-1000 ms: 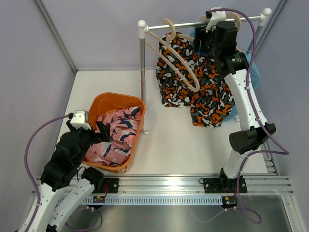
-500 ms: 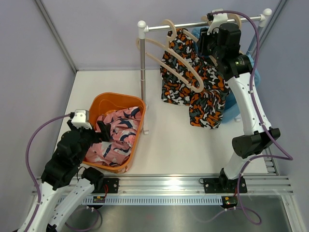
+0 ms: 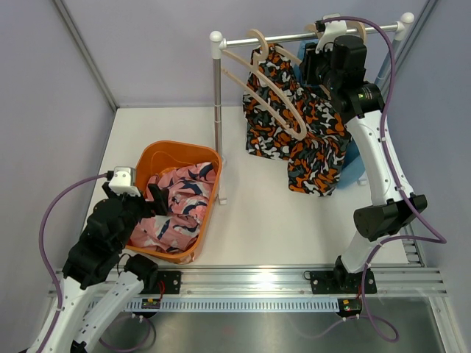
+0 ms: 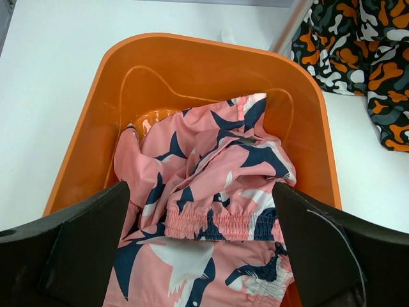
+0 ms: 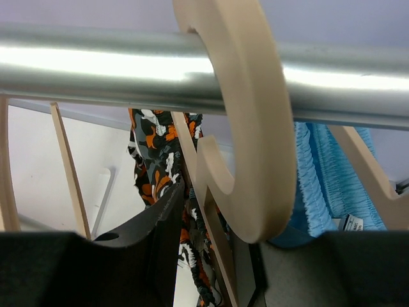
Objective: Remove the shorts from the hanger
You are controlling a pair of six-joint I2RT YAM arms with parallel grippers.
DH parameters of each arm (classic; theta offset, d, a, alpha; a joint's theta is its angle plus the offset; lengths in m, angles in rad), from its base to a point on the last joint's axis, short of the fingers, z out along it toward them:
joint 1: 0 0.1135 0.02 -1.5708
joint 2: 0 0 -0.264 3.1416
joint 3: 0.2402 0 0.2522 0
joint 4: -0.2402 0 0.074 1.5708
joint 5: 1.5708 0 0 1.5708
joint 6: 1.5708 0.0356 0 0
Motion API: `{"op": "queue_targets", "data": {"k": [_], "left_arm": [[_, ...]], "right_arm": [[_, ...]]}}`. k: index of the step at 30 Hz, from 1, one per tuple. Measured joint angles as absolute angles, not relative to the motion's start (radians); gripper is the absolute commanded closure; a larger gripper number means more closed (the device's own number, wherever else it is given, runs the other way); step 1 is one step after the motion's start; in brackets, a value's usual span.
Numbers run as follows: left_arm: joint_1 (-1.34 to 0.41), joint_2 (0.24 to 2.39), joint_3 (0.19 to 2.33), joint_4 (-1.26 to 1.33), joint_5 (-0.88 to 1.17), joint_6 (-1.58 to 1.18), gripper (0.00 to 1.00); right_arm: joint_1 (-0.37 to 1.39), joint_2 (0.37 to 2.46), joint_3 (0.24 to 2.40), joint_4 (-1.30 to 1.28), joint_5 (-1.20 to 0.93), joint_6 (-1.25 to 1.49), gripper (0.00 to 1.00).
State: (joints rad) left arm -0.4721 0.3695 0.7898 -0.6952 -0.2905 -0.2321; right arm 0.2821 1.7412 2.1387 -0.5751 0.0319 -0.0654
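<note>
The black shorts with orange and white blotches hang from a wooden hanger on the metal rail. My right gripper is up at the rail, closing on their waistband beside the hanger's neck. The light blue shorts hang behind them and also show in the right wrist view. The pink shorts lie crumpled in the orange basket. My left gripper is open and empty just above the pink shorts.
The rack's upright post stands between the basket and the hanging shorts. A second hanger's hook sits on the rail right in front of the right wrist camera. Grey walls close in the left, back and right sides.
My right gripper has moved slightly along the rail and closed partway on the black shorts. The hanger has swung with them. The left arm has not moved.
</note>
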Motion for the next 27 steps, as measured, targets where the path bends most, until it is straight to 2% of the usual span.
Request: {"op": "queue_targets", "data": {"k": [9, 27], "left_arm": [[-0.472, 0.370, 0.790, -0.695, -0.290, -0.232, 0.01], [-0.472, 0.377, 0.790, -0.695, -0.284, -0.232, 0.01]], "right_arm": [[0.282, 1.737, 2.101, -0.549, 0.021, -0.083, 0.64], [0.281, 1.695, 1.976, -0.446, -0.012, -0.059, 0.60]]}}
